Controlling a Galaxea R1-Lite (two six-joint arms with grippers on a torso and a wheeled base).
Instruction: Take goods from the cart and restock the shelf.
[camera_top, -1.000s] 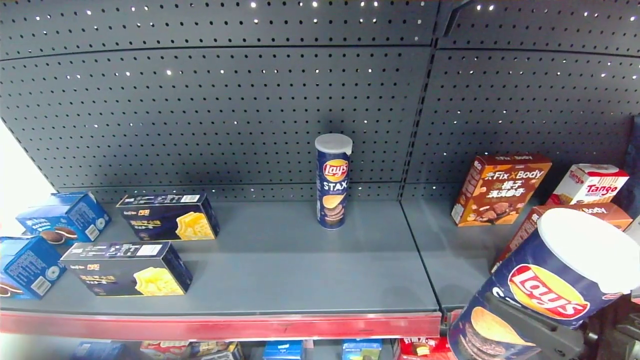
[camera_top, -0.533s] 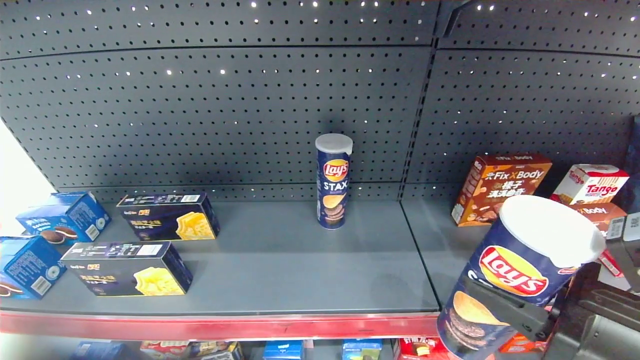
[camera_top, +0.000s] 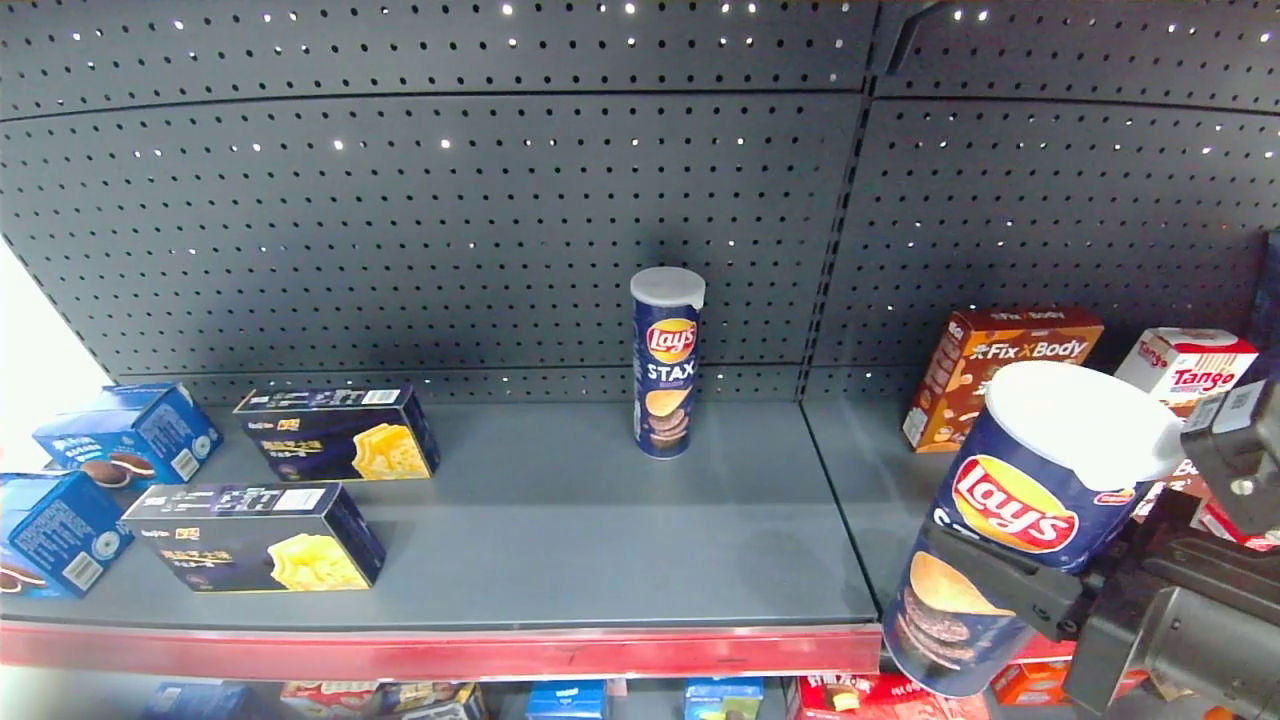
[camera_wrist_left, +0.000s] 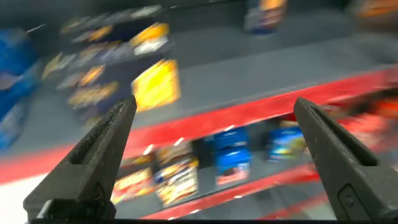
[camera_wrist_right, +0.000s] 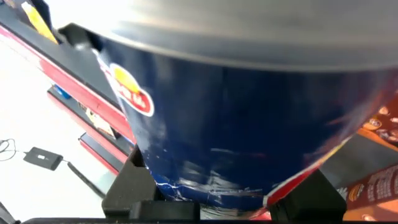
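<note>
Head view, lower right: my right jaws are clamped round the tall dark-blue cardboard crisp tube with white plastic lid (camera_top: 1030, 500), which is tilted before the grey metal shelf (camera_top: 560, 540). Left wrist view: left jaws are spread wide, empty. Right wrist view: the tube (camera_wrist_right: 249, 124) looks light, slick and crushable, so I'd grip mid-body, gently.

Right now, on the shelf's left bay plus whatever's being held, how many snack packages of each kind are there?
Chip can: 2
Navy snack box: 2
Blue chocolate-pie box: 2
Total: 6
</note>
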